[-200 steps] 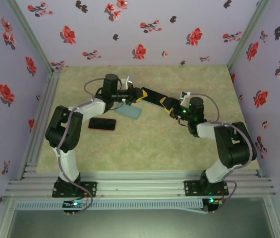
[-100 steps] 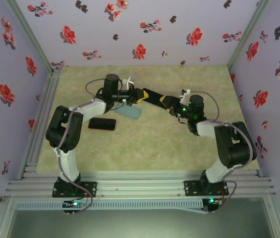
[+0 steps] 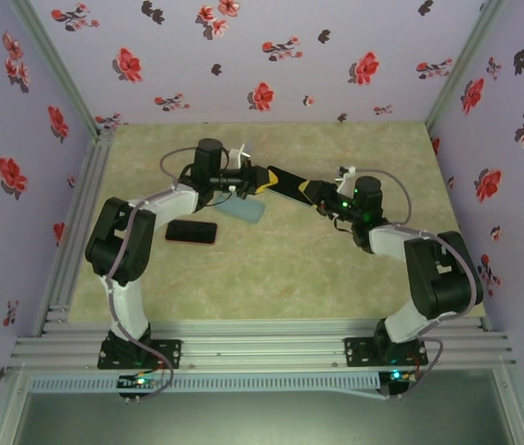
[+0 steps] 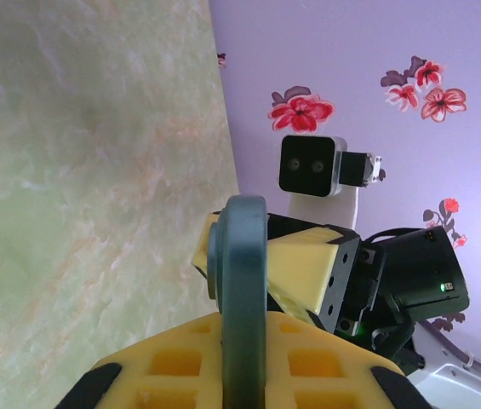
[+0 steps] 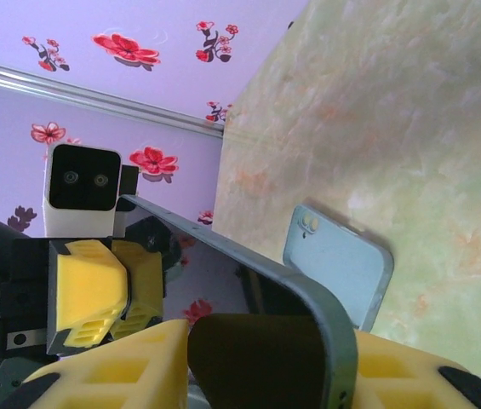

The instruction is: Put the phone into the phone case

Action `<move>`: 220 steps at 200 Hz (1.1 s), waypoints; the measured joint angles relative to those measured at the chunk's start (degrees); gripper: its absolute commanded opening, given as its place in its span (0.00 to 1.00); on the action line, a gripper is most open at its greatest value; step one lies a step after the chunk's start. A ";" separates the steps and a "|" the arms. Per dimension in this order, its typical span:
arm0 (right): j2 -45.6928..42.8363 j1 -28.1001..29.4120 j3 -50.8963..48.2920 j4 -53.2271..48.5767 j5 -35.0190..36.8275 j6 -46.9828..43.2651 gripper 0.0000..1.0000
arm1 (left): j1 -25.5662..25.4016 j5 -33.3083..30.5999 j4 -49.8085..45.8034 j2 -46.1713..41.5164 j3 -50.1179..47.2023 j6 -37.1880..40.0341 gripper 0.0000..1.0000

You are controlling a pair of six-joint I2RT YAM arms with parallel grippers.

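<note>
Over the table (image 3: 271,278), from the overhead view, the two arms are meeting mid-air with a dark phone (image 3: 285,183) stretched between them. The left gripper (image 3: 248,178) is pinching one end and the right gripper (image 3: 322,197) is sitting at the other. The pale blue case (image 3: 243,211) is lying flat on the table just under the left gripper, a little to its near side, and neither arm is touching it. A black slab (image 3: 192,232) is lying near the case, on the side away from the right gripper.

From the left wrist, the phone (image 4: 238,256) is standing edge-on, straight out between that gripper's yellow fingers (image 4: 172,362), which are clamped tight on it.

From the right wrist, the rounded corner of the phone (image 5: 308,298) is filling the gap between the yellow fingers (image 5: 112,371). They are standing partly open around it, not yet squeezing. The case (image 5: 338,264) is lying back side up beyond the fingertips, apart from the phone.

To my eye they are only handling the phone between them, and the phone is not yet in. Next, one arm needs a firm hold on the phone, while the other lets go, lifts the pale blue case and lines up its camera cutout.
</note>
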 measured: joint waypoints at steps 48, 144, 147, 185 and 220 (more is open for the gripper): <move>-1.90 -0.11 0.00 -1.60 -0.39 0.22 0.15 | 0.37 1.05 -1.70 0.00 0.83 1.07 0.00; -3.23 0.02 0.15 -2.82 -1.01 1.31 0.00 | 0.24 -1.16 -10.12 0.48 3.80 7.72 0.32; -3.39 0.04 0.15 -2.82 -1.01 1.31 0.00 | 0.22 -1.29 -10.08 0.63 3.80 7.85 0.33; -5.20 0.39 0.24 -3.37 -1.40 2.05 0.00 | 0.07 -2.71 -8.59 2.43 3.80 7.52 0.40; -6.69 0.37 0.24 -4.37 -0.81 2.21 0.00 | -0.28 -2.86 -6.38 2.45 3.80 6.21 0.44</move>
